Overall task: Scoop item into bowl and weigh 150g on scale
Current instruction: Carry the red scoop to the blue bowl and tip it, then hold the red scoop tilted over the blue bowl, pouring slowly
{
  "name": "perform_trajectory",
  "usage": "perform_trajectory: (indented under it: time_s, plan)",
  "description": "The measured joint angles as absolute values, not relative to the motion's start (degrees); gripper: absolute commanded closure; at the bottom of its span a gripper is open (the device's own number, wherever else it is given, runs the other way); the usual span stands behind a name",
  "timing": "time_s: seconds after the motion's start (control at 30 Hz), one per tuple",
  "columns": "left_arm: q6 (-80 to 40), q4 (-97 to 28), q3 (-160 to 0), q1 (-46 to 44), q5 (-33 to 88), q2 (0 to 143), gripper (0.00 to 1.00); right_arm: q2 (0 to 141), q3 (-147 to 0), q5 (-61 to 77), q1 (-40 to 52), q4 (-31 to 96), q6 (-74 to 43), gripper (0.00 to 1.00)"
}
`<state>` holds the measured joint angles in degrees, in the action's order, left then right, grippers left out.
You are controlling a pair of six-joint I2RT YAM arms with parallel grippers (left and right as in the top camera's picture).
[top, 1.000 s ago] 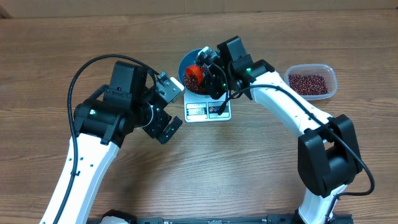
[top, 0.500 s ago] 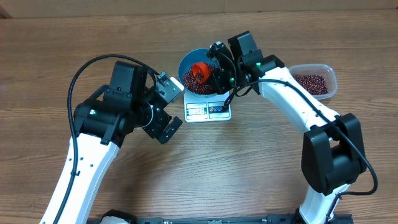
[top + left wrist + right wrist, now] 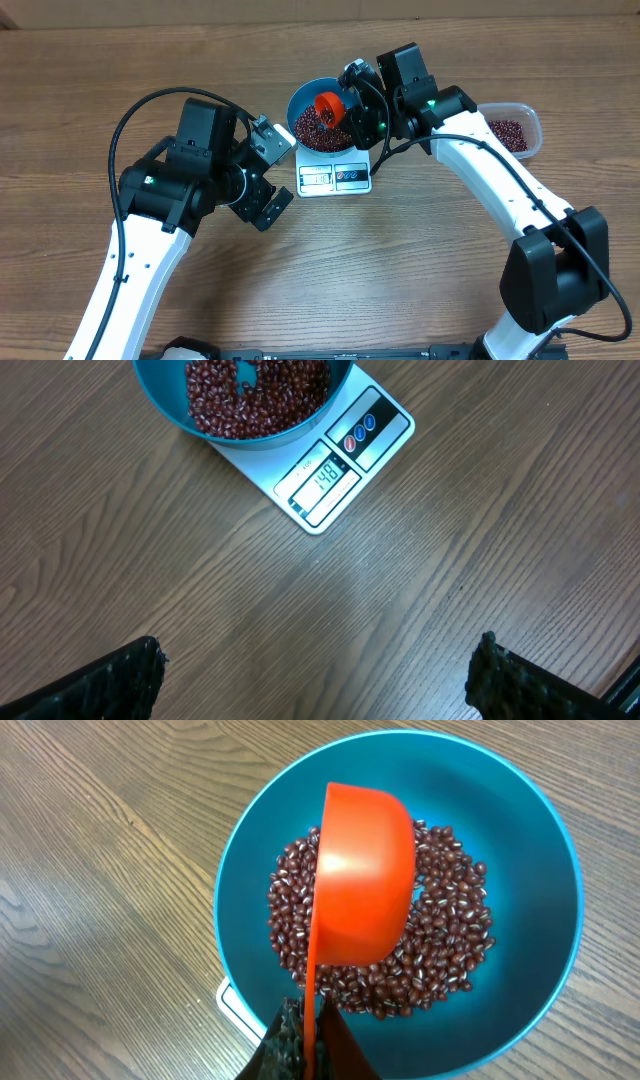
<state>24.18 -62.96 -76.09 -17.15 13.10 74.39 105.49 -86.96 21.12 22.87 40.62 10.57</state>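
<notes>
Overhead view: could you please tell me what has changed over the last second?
The right gripper, shut on the orange scoop, carried it across the blue bowl toward its far right side. The right arm swung rightward, covering more of the clear tub. The scale and the open left gripper stayed put.

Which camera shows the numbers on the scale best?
The left wrist view: the scale shows its display large and unblocked. Overhead shows it small, digits unreadable. The right wrist view shows only a white corner under the bowl.
</notes>
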Motion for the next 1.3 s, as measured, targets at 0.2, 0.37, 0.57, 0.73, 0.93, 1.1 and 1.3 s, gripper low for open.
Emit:
perform_trajectory:
  time_s: [0.2, 0.37, 0.57, 0.73, 0.93, 1.1, 1.3]
  plan:
    - [24.2, -63.0, -76.1, -17.1, 13.1, 74.4, 0.0, 105.5, -87.0, 21.0, 22.9, 41.2, 10.4, 0.97]
    - [24.2, -63.0, -76.1, -17.1, 13.1, 74.4, 0.0, 105.5, -87.0, 21.1, 22.9, 41.2, 8.5, 0.96]
    - [24.2, -63.0, -76.1, -17.1, 13.1, 74.4, 0.0, 105.5, -87.0, 22.3, 22.9, 41.1, 7.9, 0.96]
    - [24.2, -63.0, -76.1, -17.1, 13.1, 74.4, 0.0, 105.3, -87.7, 20.1, 22.9, 41.8, 9.2, 0.96]
    - [24.2, -63.0, -76.1, -17.1, 13.1, 74.4, 0.0, 104.2, -89.1, 16.8, 22.9, 41.6, 9.5, 0.96]
    - [24.2, -63.0, -76.1, -17.1, 13.1, 74.4, 0.0, 104.2, -89.1, 15.5, 22.9, 41.1, 10.2, 0.96]
    - [24.2, -63.0, -76.1, -17.1, 13.1, 74.4, 0.0, 103.4, -89.2, 14.8, 23.2, 42.7, 13.2, 0.96]
